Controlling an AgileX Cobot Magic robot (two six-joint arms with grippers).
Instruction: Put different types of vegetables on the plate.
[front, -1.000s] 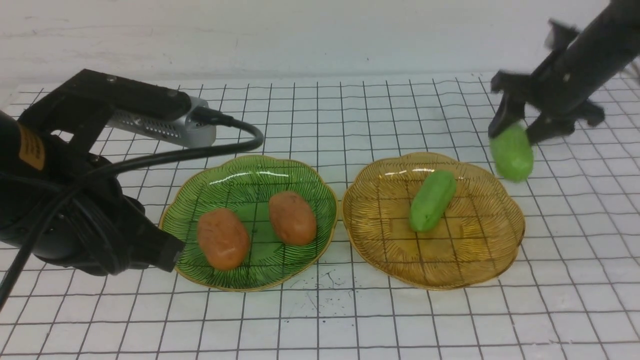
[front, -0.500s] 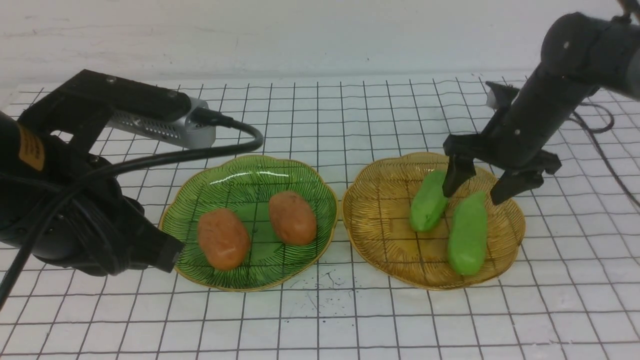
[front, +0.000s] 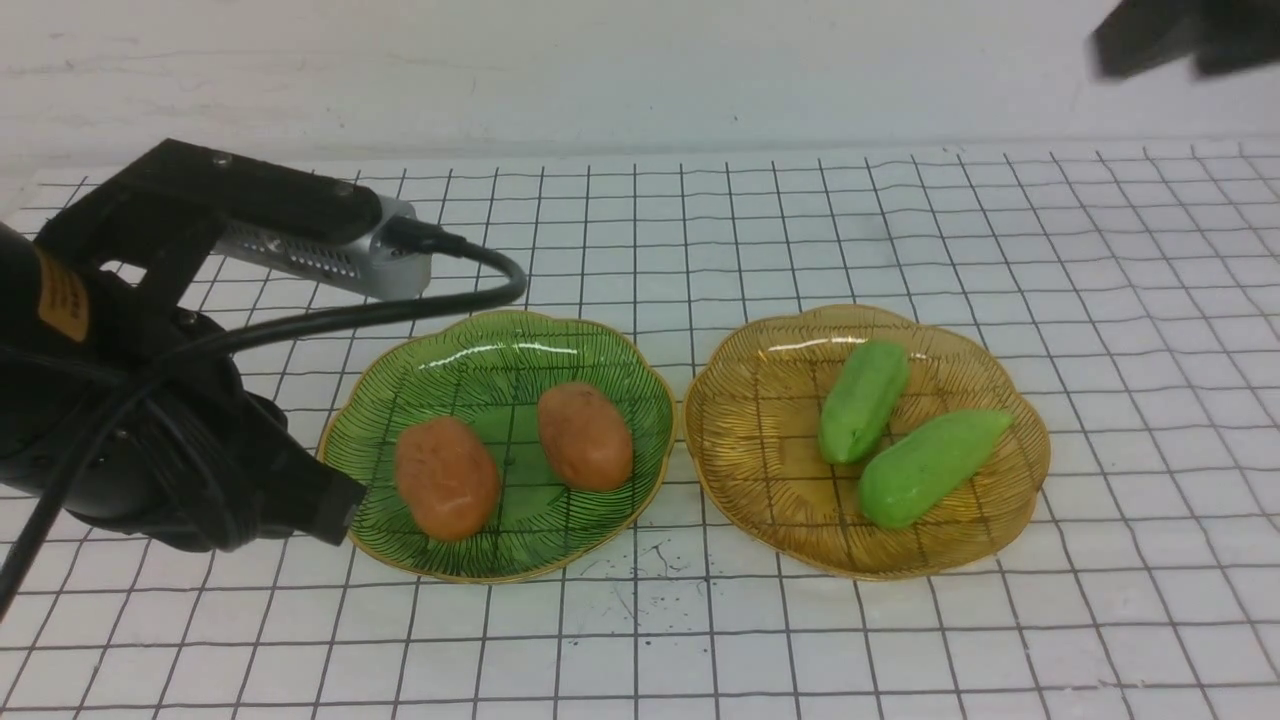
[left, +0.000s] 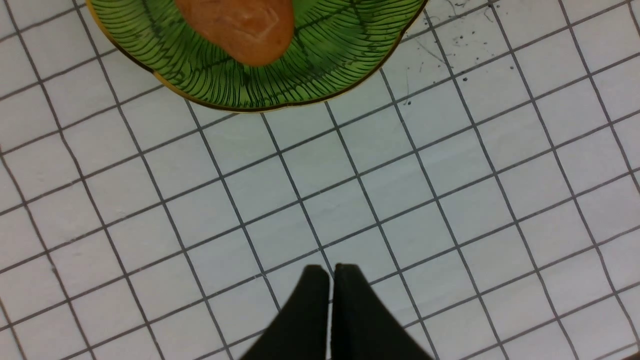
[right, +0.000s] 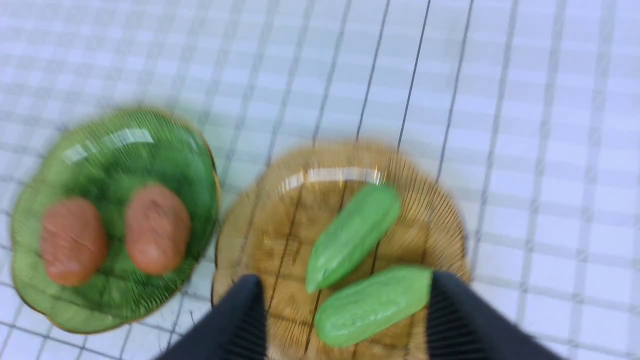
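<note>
Second cucumber (front: 930, 466) is lying freed at the amber plate's (front: 760, 540) 4 o'clock.
Right gripper (right: 345, 280) is retreating, fingers apart; left gripper (left: 331, 272) is waiting, fingers together; task is looking done.

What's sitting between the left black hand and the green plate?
Nothing; the left wrist view shows only bare gridded tabletop between the left hand and the green plate.

Before me lies a white tabletop (front: 640, 650), ruled all over by a grid (front: 634, 230) of thin dark lines into small squares. The lines waver a little toward the far edge. Near the middle, on my side, a patch of small black specks (front: 645, 560) and scratchy marks dirties a few squares. Behind the tabletop stands a plain white wall (front: 600, 70), faintly streaked.
</note>
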